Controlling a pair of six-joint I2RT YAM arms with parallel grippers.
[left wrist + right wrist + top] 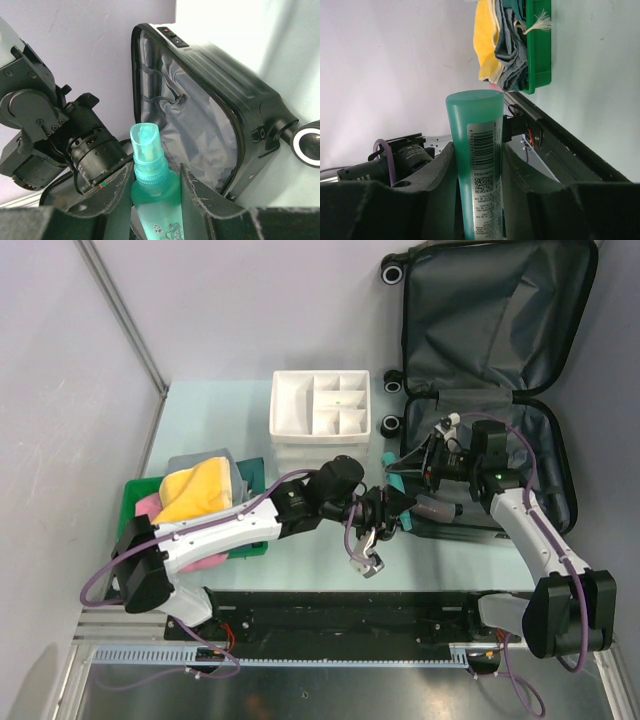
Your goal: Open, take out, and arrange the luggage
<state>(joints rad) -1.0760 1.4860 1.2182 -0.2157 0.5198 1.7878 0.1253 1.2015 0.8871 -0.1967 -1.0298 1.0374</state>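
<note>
The teal spray bottle [152, 200] carries a white label with a barcode, a QR code and fine print too small to read. Dark characters near its lower front are also illegible. The left gripper [156, 167] has its fingers pressed on the bottle's shoulders just below the translucent cap. The right gripper [477, 147] has its fingers clamped around the body at the flat bottom end, so both arms hold it above the middle of the surface [215, 410]. The suitcase [490, 340] lies wide open at the far right, grey lining up, with a combination lock [172, 36] on its rim. The surface is pale green, bounded by plain pale grey walls. A white compartmented box [320, 415] stands mid-surface. A green tray [135, 502] at the left holds a yellow cloth [195, 490] over grey and pink ones.
</note>
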